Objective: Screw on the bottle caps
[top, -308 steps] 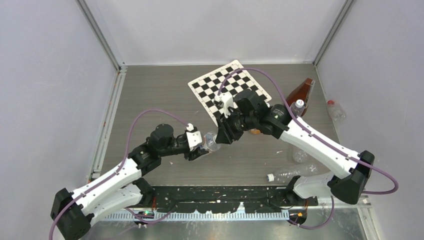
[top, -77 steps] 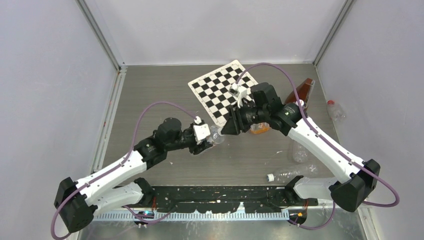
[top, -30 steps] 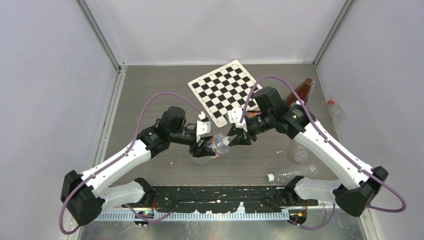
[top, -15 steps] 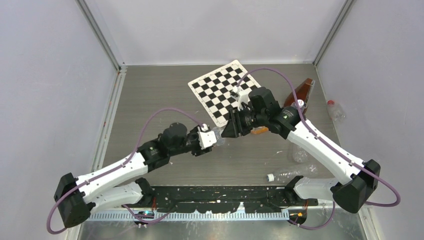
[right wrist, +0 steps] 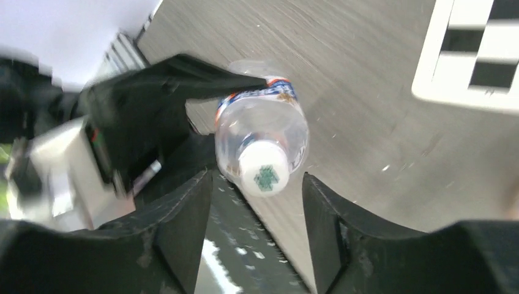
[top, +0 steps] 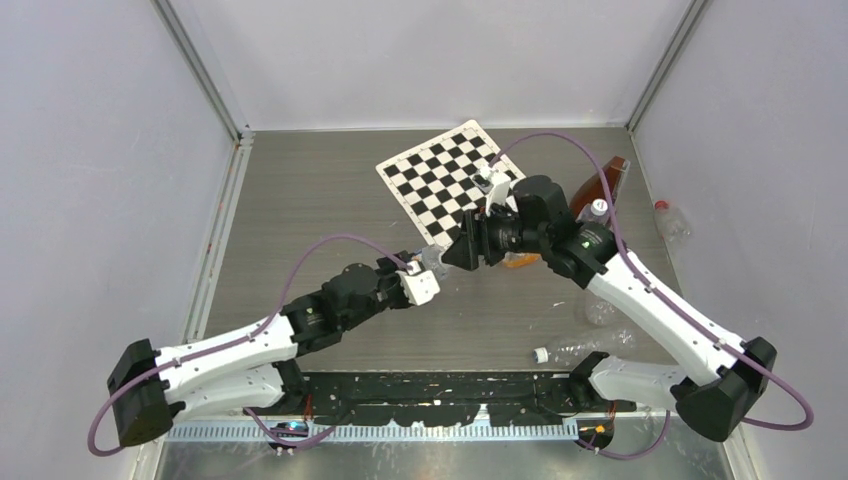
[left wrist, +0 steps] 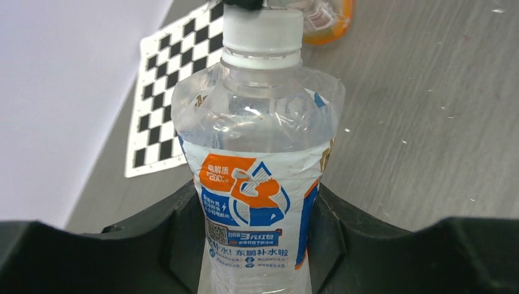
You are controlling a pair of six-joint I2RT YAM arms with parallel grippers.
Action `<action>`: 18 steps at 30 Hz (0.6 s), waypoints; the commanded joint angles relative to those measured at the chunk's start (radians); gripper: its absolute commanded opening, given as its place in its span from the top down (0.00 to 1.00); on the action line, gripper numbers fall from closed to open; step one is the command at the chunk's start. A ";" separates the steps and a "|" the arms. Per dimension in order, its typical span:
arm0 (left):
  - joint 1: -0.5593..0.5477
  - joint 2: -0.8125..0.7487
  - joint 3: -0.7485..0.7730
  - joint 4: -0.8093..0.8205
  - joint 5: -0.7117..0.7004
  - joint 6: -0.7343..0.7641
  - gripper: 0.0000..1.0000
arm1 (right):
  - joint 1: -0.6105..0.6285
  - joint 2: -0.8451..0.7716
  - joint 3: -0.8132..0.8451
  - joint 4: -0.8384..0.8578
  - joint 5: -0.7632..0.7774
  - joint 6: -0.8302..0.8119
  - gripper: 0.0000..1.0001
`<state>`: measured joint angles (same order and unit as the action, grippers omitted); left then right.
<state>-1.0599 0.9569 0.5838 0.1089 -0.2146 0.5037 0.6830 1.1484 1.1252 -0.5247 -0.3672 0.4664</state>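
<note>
One clear bottle (left wrist: 257, 153) sits clamped in the left gripper (left wrist: 257, 214); the right gripper (right wrist: 256, 180) stands open around its white cap (right wrist: 264, 174), not touching.

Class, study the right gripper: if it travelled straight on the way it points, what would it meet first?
The white cap on the clear bottle that the left gripper holds. It sits just ahead, between the right gripper's open fingers, though depth is unclear.

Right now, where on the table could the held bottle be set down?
Free: the table on its far left, between the left rail and the checkerboard. Crowded: the right side, with the brown bottle and loose clear bottles.
</note>
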 commanded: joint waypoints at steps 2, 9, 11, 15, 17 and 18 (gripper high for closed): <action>0.156 -0.055 0.079 -0.175 0.369 -0.153 1.00 | -0.003 -0.116 0.073 -0.083 -0.219 -0.810 0.36; 0.235 -0.020 0.182 -0.301 0.688 -0.179 1.00 | -0.003 -0.090 0.106 -0.230 -0.404 -1.190 0.36; 0.238 0.001 0.204 -0.317 0.736 -0.181 1.00 | -0.004 -0.056 0.134 -0.282 -0.438 -1.238 0.38; 0.239 0.027 0.230 -0.328 0.787 -0.185 1.00 | -0.002 -0.033 0.142 -0.286 -0.460 -1.263 0.41; 0.239 0.028 0.231 -0.319 0.801 -0.191 1.00 | -0.003 -0.033 0.141 -0.277 -0.465 -1.264 0.41; 0.239 0.027 0.231 -0.315 0.806 -0.193 1.00 | -0.002 -0.034 0.140 -0.276 -0.466 -1.264 0.42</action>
<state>-0.8246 0.9863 0.7719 -0.2188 0.4824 0.3344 0.6800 1.1263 1.2251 -0.7948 -0.7723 -0.7155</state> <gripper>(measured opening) 0.534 0.591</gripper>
